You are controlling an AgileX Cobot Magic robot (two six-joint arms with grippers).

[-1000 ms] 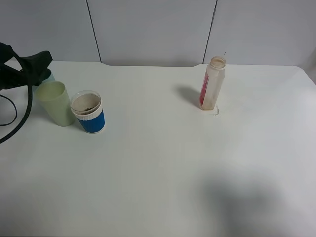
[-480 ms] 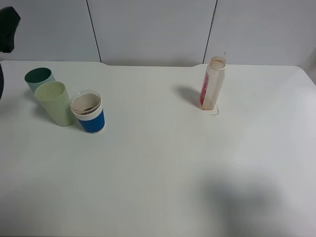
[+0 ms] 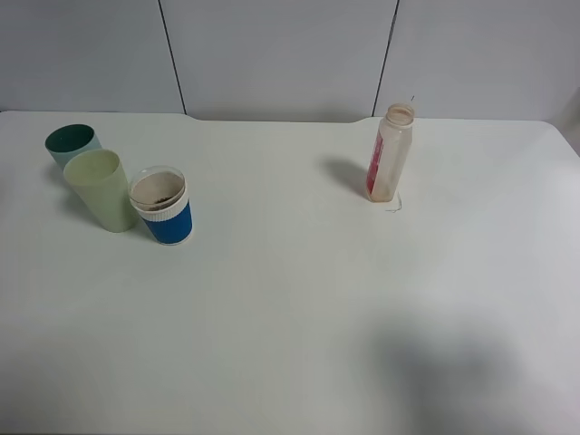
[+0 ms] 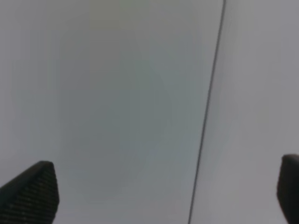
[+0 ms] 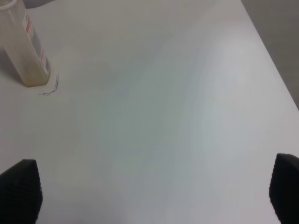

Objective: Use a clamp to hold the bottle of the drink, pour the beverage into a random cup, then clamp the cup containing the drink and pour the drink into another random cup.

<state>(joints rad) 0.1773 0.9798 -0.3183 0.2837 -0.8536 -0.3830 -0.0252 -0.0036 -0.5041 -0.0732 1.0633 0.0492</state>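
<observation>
A: Item, left hand (image 4: 159,196): is it being recorded over the cups?

B: No longer; it is being logged as withdrawn, out of the high view, fingers spread and empty, facing the wall. Right hand (image 5: 154,196): likewise spread, empty.

A: Contents?

B: Brown drink is being listed in the blue cup (image 3: 163,207), beside the green cup (image 3: 102,189). Bottle (image 3: 391,153) is standing far right on the counter (image 3: 290,308). Both pours are being judged done.

Upright bottle (image 3: 392,152) (uncapped), well apart from cups (image 3: 100,188)
</observation>
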